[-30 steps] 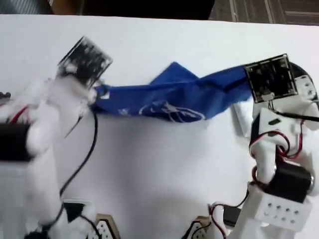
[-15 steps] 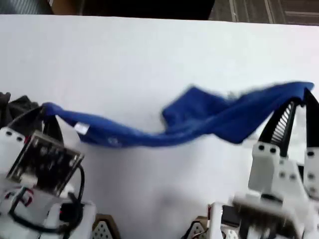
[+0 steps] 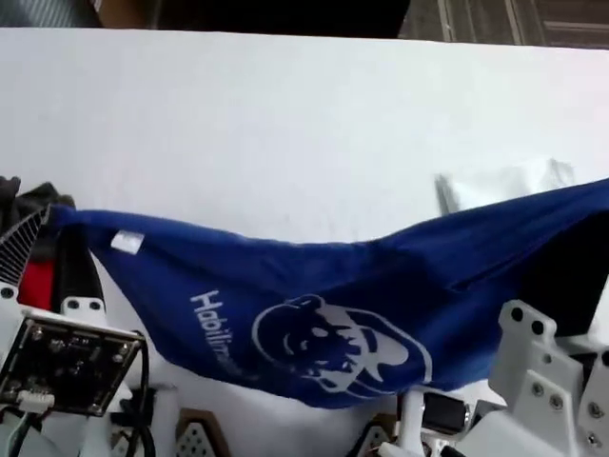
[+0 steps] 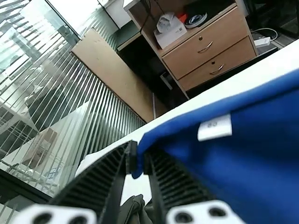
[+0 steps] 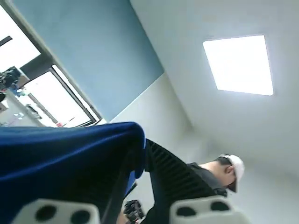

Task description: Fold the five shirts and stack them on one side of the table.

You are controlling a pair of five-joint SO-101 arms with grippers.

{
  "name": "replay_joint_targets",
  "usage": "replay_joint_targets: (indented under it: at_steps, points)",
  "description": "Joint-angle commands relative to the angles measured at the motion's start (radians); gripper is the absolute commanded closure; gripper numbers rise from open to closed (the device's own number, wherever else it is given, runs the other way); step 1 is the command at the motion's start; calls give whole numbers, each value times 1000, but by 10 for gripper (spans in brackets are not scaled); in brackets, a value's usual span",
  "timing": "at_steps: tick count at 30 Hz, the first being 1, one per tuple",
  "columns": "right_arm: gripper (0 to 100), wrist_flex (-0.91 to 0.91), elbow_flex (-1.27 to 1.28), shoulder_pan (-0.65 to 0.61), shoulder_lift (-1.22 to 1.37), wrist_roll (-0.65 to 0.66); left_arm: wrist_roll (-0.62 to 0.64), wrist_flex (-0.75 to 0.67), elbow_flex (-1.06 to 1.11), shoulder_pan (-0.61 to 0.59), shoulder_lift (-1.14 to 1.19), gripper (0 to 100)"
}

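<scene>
A blue shirt (image 3: 362, 286) with a white print hangs stretched between the two arms, lifted off the white table (image 3: 285, 114). My left gripper (image 3: 49, 221) is shut on its left corner. In the left wrist view the gripper (image 4: 138, 156) pinches the blue hem near a white label (image 4: 215, 128). The shirt's other end runs off the right edge of the high view. In the right wrist view my right gripper (image 5: 139, 149) is shut on a fold of the blue shirt (image 5: 60, 154), pointing up at the ceiling.
A white folded cloth (image 3: 500, 181) lies on the table at the right, partly behind the shirt. Dark cloth (image 3: 19, 198) and something red (image 3: 33, 281) sit at the left edge. Both arm bases (image 3: 542, 381) stand along the near edge.
Both arms have raised the blue shirt off the table and drawn it toward the near edge. It has opened out, so the print now faces the camera.
</scene>
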Motion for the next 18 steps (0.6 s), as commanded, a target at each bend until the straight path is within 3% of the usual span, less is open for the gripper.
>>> replay_joint_targets:
  at_steps: [1, 18]
  points:
    - [978, -44, -69, -12, -4, 37, 5, -29, -15, -6, -8, 975]
    - [978, 5, -123, -8, 13, 46, 0, -32, -18, -6, -8, 975]
